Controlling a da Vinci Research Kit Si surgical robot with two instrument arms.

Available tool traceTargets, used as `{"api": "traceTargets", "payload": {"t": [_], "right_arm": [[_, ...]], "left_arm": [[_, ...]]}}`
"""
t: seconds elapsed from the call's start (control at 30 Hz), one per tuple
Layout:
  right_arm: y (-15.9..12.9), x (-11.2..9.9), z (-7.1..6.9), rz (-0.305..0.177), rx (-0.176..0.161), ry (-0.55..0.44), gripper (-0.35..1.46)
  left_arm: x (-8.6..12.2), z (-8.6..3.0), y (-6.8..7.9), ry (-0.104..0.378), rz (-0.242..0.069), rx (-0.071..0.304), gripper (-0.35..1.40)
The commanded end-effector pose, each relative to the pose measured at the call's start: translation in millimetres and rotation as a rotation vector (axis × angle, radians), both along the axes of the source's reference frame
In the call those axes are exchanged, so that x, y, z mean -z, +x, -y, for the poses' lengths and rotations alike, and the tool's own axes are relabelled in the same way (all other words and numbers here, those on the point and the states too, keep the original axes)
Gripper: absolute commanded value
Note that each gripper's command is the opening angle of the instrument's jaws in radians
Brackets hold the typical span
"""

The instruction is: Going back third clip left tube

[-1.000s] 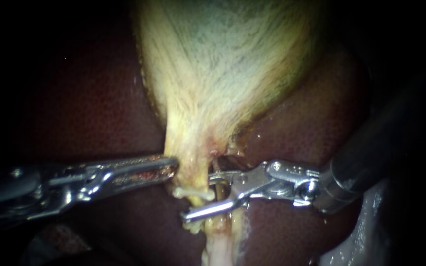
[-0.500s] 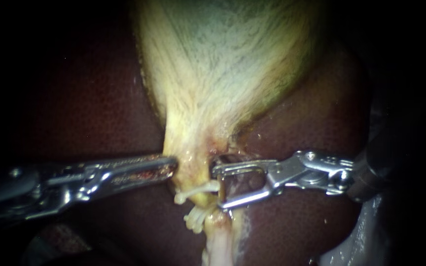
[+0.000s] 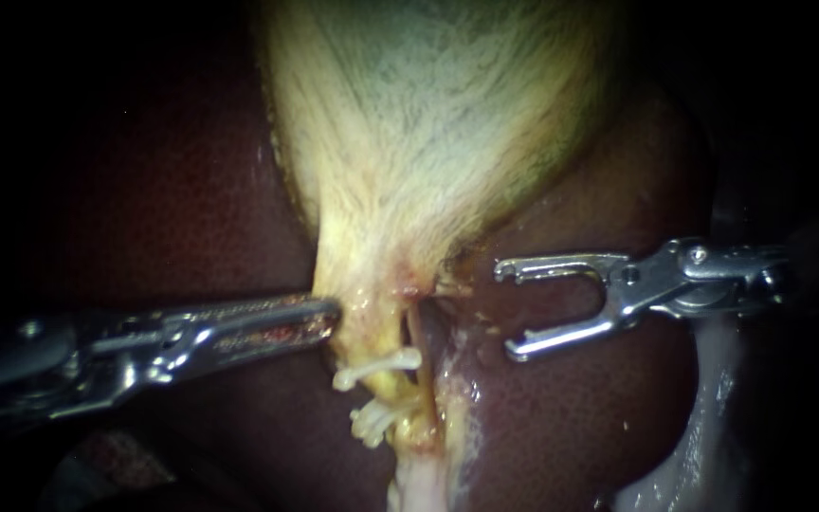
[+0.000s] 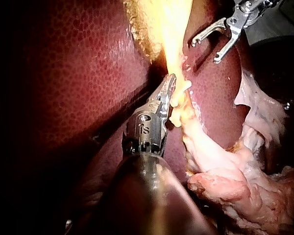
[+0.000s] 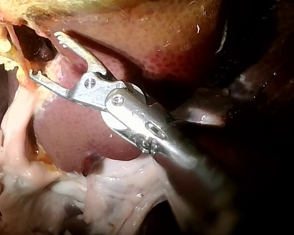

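The pale gallbladder (image 3: 428,133) lies on the dark red liver (image 3: 172,190) and narrows downward into the left tube (image 3: 392,387). One white clip (image 3: 378,368) crosses this tube, and more clips (image 3: 374,423) sit close under it. My left instrument (image 3: 326,319) comes in level from the left, jaws shut on the gallbladder's neck; the left wrist view shows it (image 4: 170,87) against the yellow tissue. My right instrument (image 3: 507,311) stands well right of the tubes, over liver, jaws open and empty. In the right wrist view, its jaws (image 5: 44,55) point at the clips (image 5: 4,53).
A darker tube (image 3: 421,334) runs just right of the clipped one. Pale fatty tissue (image 3: 419,479) trails below the clips and along the liver's right edge (image 3: 713,398). My right instrument (image 4: 205,52) shows beyond the left one in the left wrist view.
My right instrument has drawn back right and upward off the tube, jaws open, leaving a white clip on it. The left instrument has held still.
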State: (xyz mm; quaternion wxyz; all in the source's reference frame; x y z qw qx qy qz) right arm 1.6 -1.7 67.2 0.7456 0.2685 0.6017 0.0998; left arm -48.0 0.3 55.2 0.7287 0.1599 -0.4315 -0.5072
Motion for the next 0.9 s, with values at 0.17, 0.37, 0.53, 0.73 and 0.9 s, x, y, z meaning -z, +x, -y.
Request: {"api": "traceTargets", "payload": {"t": [0.17,0.37,0.53,0.73,0.9], "right_arm": [[0.1,0.2,0.3,-0.004,0.001,-0.012,0.57],[0.1,0.2,0.3,-0.006,0.002,-0.018,0.58],[0.1,0.3,0.3,-0.008,0.002,-0.024,0.58],[0.2,0.4,0.4,-0.006,-0.001,-0.024,0.59],[0.6,0.8,0.7,-0.008,-0.004,-0.024,0.6]], "left_arm": [[-1.9,0.8,-1.1,-0.01,-0.009,0.003,-0.35],[-4.3,2.4,-3.4,-0.001,-0.027,-0.014,-0.35],[-4.8,2.8,-4.2,0.001,-0.028,-0.021,-0.35],[-4.9,2.7,-4.2,0.001,-0.027,-0.022,-0.35],[-4.9,2.7,-4.1,0.001,-0.027,-0.023,-0.35]]}}
